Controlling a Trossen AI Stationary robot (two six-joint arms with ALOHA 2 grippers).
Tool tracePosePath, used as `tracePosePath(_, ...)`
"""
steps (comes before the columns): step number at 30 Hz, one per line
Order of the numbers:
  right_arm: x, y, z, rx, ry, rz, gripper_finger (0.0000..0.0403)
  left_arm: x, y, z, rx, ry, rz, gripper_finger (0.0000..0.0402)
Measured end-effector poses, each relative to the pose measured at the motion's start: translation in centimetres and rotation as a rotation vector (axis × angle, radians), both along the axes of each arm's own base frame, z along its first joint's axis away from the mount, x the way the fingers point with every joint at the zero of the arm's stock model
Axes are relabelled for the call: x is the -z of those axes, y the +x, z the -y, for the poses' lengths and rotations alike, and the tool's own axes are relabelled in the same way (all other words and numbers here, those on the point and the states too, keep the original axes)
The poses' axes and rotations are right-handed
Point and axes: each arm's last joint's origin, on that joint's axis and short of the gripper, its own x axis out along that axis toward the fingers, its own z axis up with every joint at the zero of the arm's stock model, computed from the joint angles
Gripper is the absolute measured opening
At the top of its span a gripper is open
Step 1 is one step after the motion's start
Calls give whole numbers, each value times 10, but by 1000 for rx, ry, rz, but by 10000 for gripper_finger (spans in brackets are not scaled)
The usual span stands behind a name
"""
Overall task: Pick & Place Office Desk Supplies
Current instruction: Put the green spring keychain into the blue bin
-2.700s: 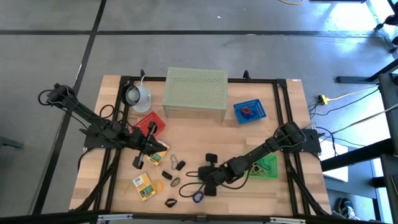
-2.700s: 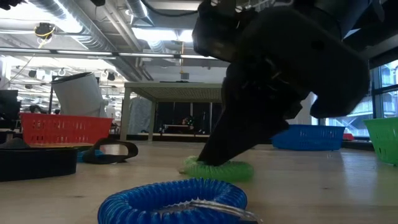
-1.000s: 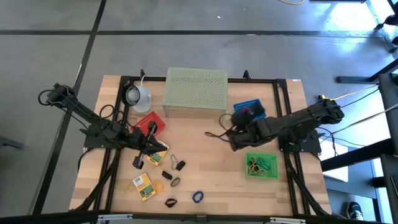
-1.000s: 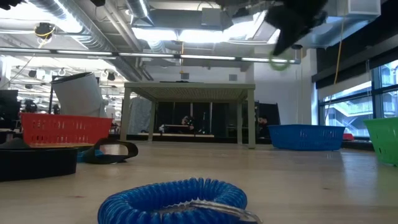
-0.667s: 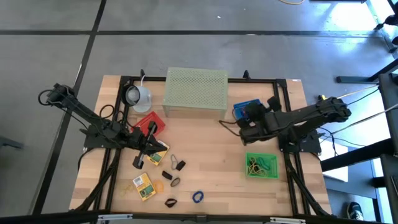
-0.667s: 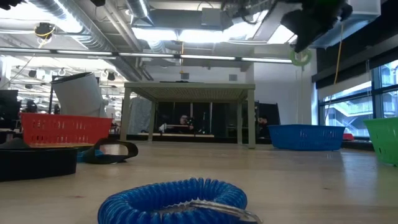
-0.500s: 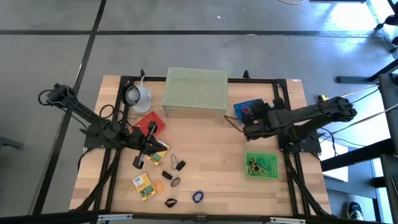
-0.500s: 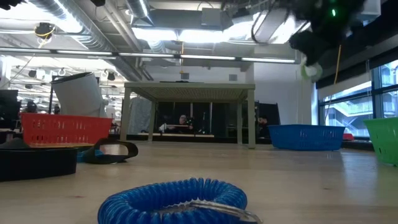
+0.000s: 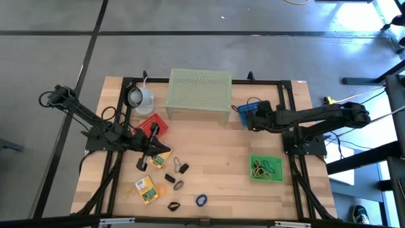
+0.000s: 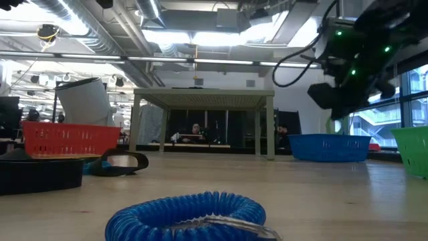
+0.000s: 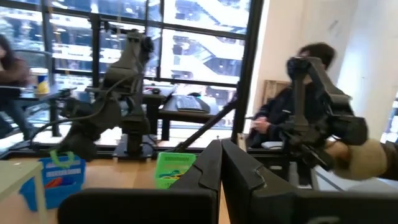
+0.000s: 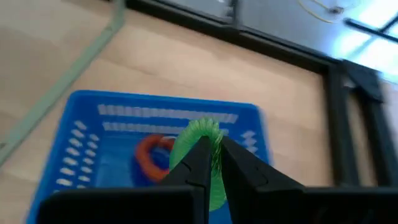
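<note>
My right gripper point(image 9: 248, 118) hangs over the blue basket point(image 12: 99, 143) at the table's far right, shut on a green coiled loop point(image 12: 202, 134). A red loop point(image 12: 155, 155) lies in that basket. In the low view this gripper point(image 10: 332, 107) shows high above the basket point(image 10: 331, 147). My left gripper point(image 9: 144, 159) waits shut over a yellow packet point(image 9: 162, 152) at the left; its closed fingers show in the left wrist view point(image 11: 221, 168). A blue loop point(image 9: 200, 200), black clips point(image 9: 183, 168) and another yellow packet point(image 9: 146, 188) lie on the near part of the table. My right gripper pinches the green coiled loop between its two fingers point(image 12: 239, 165). The loop's upper arc point(image 12: 198, 132) sticks out past the fingertips. The fingers slant down toward the blue basket. The loop is lifted clear, above the basket's inside.
The large pale green perforated stand point(image 9: 199, 94) stands at the far middle, close beside the blue basket. A red basket point(image 9: 154, 124) and a white cup-like object point(image 9: 140, 97) are at the far left. A green basket point(image 9: 266, 169) with items stands at the near right.
My right gripper has carried the green loop from the table's middle toward the right and far edge, coming to hang over the blue basket. In the low view it has also come higher. It has stayed shut on the loop.
</note>
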Motion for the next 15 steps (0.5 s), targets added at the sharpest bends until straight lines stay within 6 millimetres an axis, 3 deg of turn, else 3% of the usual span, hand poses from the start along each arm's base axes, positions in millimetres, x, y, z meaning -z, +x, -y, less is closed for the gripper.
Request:
tracePosePath(6,3,6,12,-11,-33,41,30,0,0,-2,-67,-9,-6,4)
tracePosePath(15,9,8,16,-59,81,11,30,0,0,-2,-81,-11,-7,4)
